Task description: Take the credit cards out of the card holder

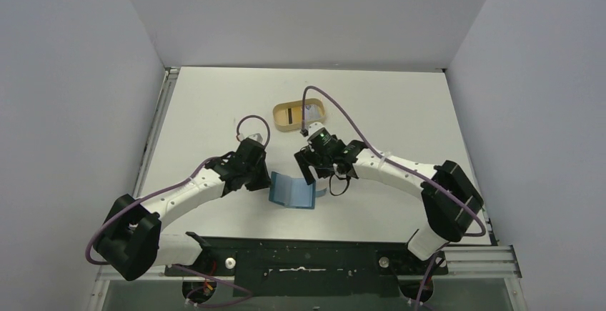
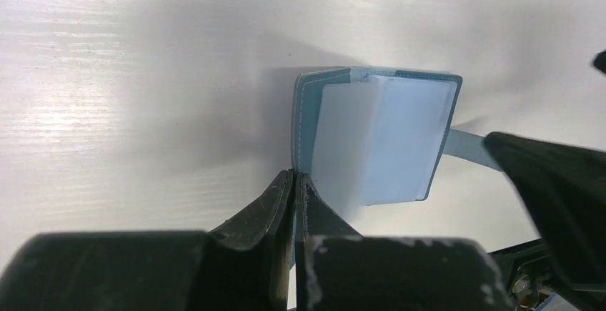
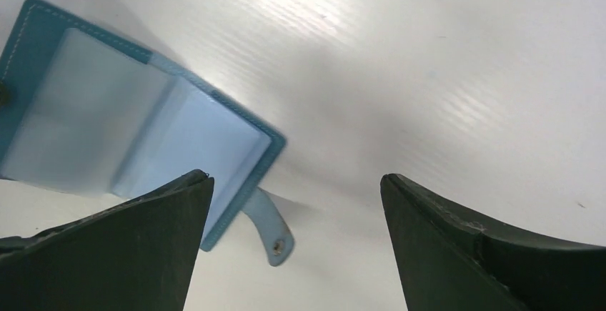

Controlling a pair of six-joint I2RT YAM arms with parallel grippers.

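The teal card holder [image 1: 291, 190] lies open on the table between the arms, with pale blue pockets facing up and the snap tab [image 3: 275, 236] hanging off its right edge. My left gripper [image 1: 266, 179] is shut on the holder's left cover edge, seen close up in the left wrist view [image 2: 294, 176]. Pale whitish-blue sleeves or cards [image 2: 379, 139] stand up inside the holder, and I cannot tell cards from pockets. My right gripper [image 1: 318, 166] is open and empty just above the holder's right side [image 3: 296, 177]. The holder's inside [image 3: 143, 132] lies left of it.
A tan oval tray [image 1: 280, 111] stands behind the right gripper with something pale and flat in it. The right arm's purple cable arcs over the tray. The table's metal front rail [image 1: 307, 261] runs along the near edge.
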